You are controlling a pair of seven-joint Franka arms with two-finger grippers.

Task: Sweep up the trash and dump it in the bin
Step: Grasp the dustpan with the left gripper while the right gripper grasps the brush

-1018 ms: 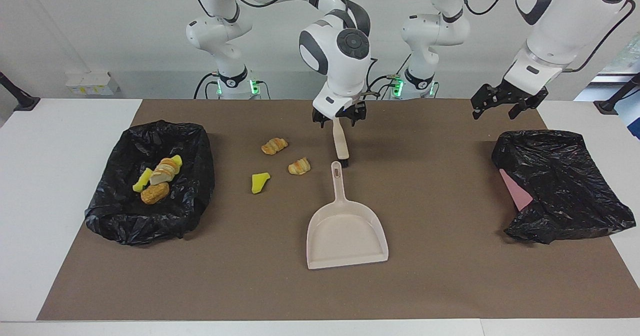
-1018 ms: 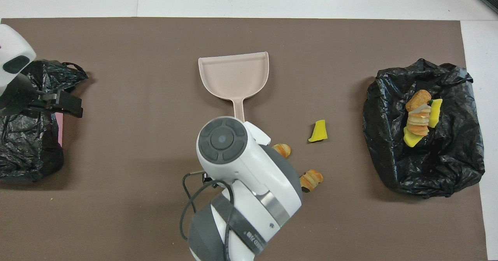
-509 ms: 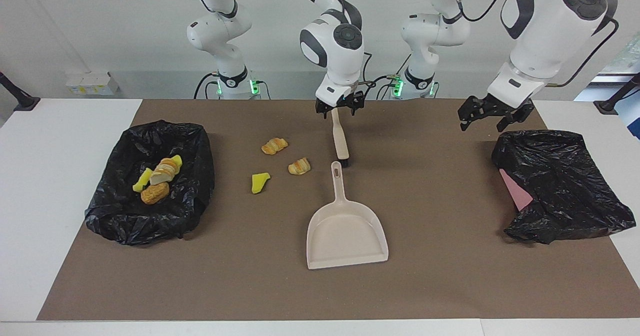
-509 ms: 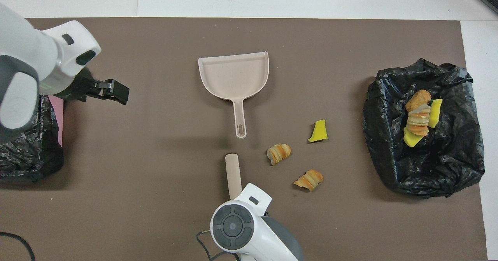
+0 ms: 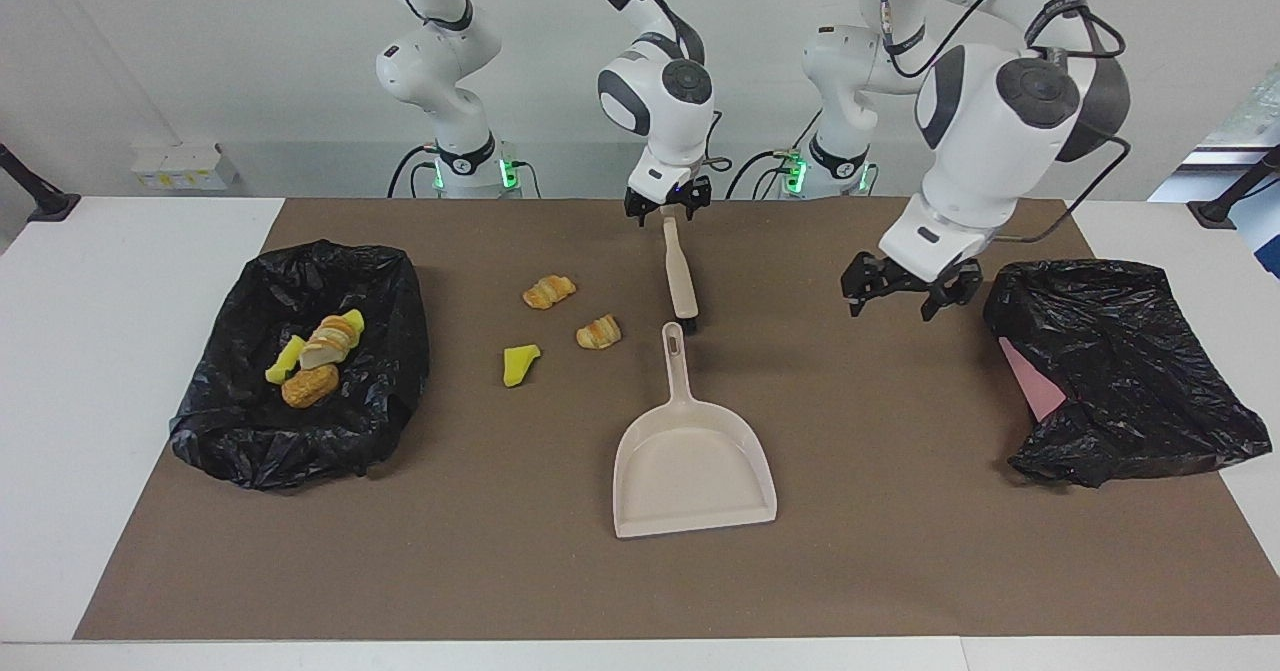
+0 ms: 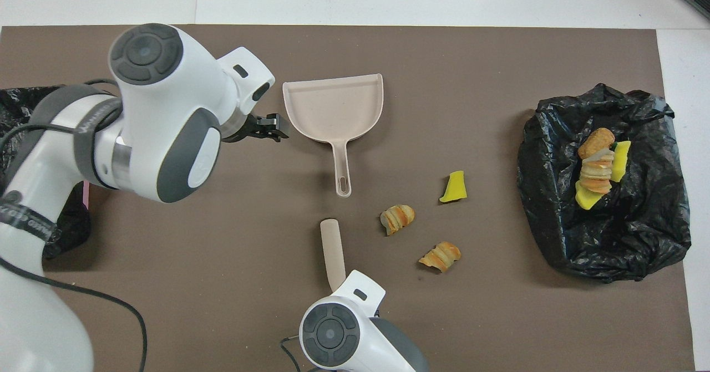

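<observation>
Brown mat [image 5: 900,551]: covers most of the white table [image 5: 100,351]; all items below lie on it.

Crumpled black bag [image 5: 1120,371], at the left arm's end: a pink patch shows at its edge.

Bin [image 5: 300,421], lined with black plastic, at the right arm's end: holds a heap of trash in the bin [image 5: 318,356], yellow chunks and brown rolls touching one another.

Left gripper [image 5: 900,291]: fingers spread, holding nothing, up in the air over bare mat between the crumpled black bag and the dustpan.

Dustpan [image 5: 695,466], beige, mid-table: lies flat, long axis running toward and away from the robots, handle end pointing at the robots, open mouth pointing away from them.

Brush [image 5: 681,276], beige: long axis roughly in line with the dustpan's handle, slightly slanted; dark bristle end just beside the tip of that handle, handle end nearer the robots.

Right gripper [image 5: 667,207]: sits at the brush's handle end; whether its fingers are pressed onto the handle cannot be told.

Loose trash, three pieces, between the brush and the bin, apart from each other:
- striped roll [image 5: 549,292], nearest the robots, long axis slanted;
- second striped roll [image 5: 599,332], closest to the brush;
- yellow chunk [image 5: 519,364], farthest from the robots, long axis slanted, narrow end pointing away from the robots.
</observation>
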